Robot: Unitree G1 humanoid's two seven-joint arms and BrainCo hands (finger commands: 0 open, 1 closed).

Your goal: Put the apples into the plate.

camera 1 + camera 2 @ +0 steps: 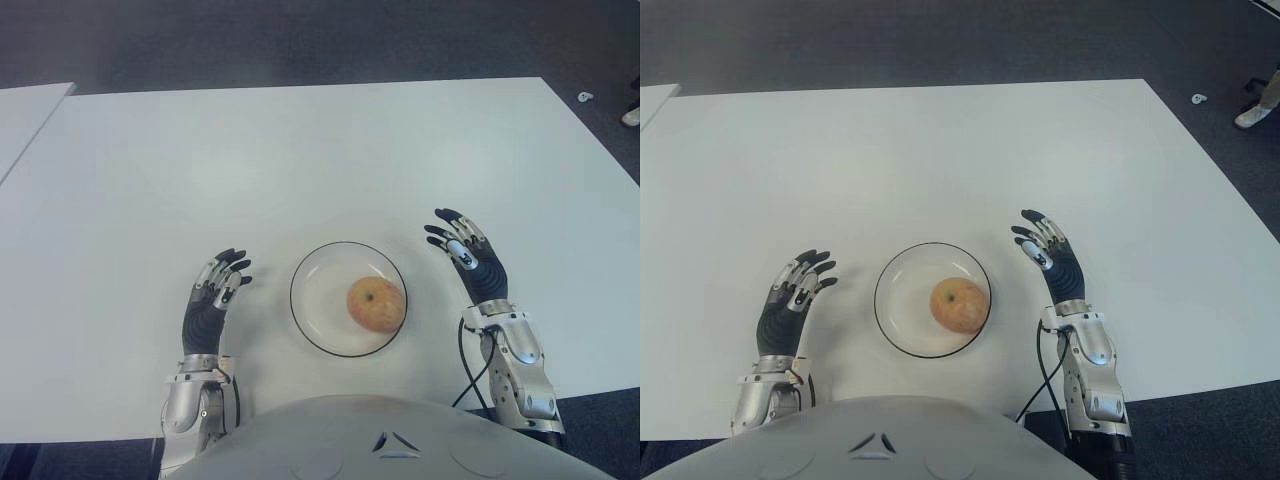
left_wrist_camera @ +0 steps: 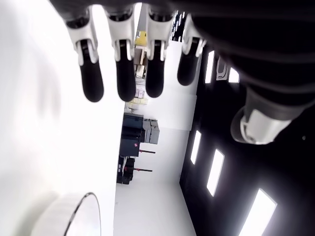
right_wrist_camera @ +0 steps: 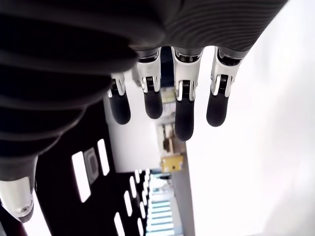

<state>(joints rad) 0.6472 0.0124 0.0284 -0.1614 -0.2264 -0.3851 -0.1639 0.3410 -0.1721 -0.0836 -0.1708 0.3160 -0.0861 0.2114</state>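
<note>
We saw one apple (image 1: 376, 304) already lying inside the plate (image 1: 318, 322), toward the side of the plate nearer our right hand, and no other apple showed anywhere on the white table (image 1: 300, 150). Taking the plate as our landmark, the left hand (image 1: 212, 293) showed just off its left rim and the right hand (image 1: 470, 255) just off its right rim and a little farther up the table; neither touched the plate or the fruit. Both hands held nothing: the wrist views showed each set of fingers extended side by side and relaxed, with open air below the fingertips. We judged that the placing step was finished for the only apple in view, so the task looked complete or nearly so; any next move would call first for finding another apple, and if none turned up, only for keeping the hands clear of the plate so the fruit was not knocked. The eye views gave us the whole layout of plate, apple and both hands, which the wrist views did not; the left wrist view caught only a sliver of the plate's rim (image 2: 86, 216) beyond the fingers (image 2: 125, 78), while the right wrist view showed its fingers (image 3: 184, 110) against bare table and room, with no plate at all
</note>
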